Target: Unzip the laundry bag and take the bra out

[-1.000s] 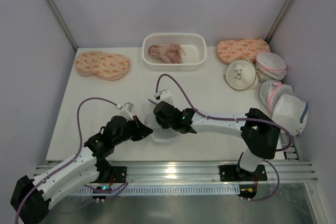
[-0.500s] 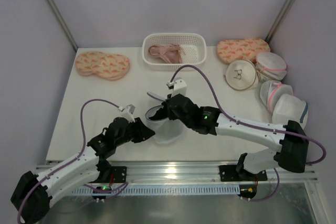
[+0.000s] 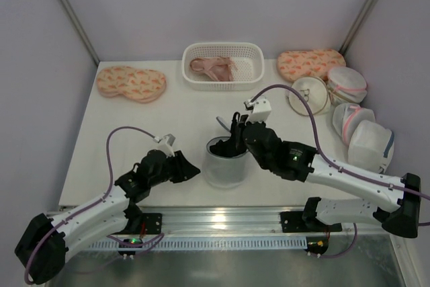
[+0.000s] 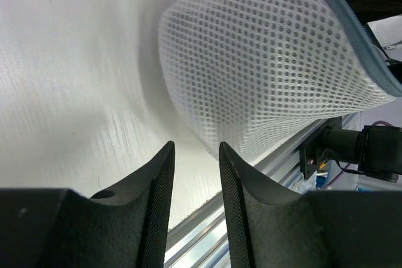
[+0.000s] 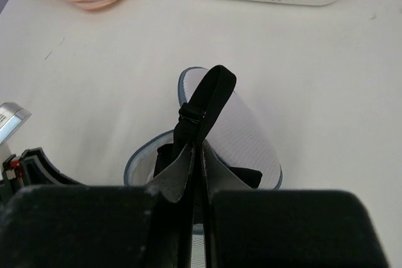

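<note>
As right gripper [image 5: 196,155] pinches the bra [image 5: 208,100] strap to draw it out, left gripper [image 4: 195,155] sits parted, empty, just left of laundry bag [image 4: 264,61].

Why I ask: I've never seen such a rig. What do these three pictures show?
Two robot arms stand at the near edge of a white table. One picture looks down from above; the others come from a camera on each wrist. The right gripper is shut on a strap of the black bra, which sits partly inside the open mesh laundry bag. The left gripper is open beside the bag, holding nothing. Farther back lie a basket, orange pads and other mesh bags.
</note>
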{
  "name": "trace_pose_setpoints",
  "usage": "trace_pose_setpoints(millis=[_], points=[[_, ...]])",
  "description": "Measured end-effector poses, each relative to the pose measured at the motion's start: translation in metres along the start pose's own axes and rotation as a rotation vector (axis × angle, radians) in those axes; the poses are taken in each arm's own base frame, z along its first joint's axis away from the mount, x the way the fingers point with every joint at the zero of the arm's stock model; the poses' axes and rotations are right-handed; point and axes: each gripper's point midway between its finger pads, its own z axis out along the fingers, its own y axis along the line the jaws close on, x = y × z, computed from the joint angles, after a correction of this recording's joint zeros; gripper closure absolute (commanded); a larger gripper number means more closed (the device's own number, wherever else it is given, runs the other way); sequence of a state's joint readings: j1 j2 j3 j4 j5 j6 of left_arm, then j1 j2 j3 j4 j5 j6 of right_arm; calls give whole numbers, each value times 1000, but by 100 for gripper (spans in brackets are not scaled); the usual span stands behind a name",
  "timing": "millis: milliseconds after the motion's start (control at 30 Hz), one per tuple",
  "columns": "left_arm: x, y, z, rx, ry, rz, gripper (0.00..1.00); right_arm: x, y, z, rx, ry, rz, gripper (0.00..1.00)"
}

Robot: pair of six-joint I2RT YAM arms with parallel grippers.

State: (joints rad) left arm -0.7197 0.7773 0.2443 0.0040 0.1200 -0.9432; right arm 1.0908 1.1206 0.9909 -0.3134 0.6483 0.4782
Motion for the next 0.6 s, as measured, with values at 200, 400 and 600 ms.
trace_pose_setpoints(millis=[200, 400, 600], points=[[0, -1, 0, 6, 1, 1, 67, -22, -47, -19, 232, -58, 25, 97], [2, -1, 2, 8, 11, 1, 69, -36, -60, -39, 197, -124, 35, 96], [2, -2, 4, 13, 18, 1, 69, -74, -49, -59, 90, -202, 32, 97]])
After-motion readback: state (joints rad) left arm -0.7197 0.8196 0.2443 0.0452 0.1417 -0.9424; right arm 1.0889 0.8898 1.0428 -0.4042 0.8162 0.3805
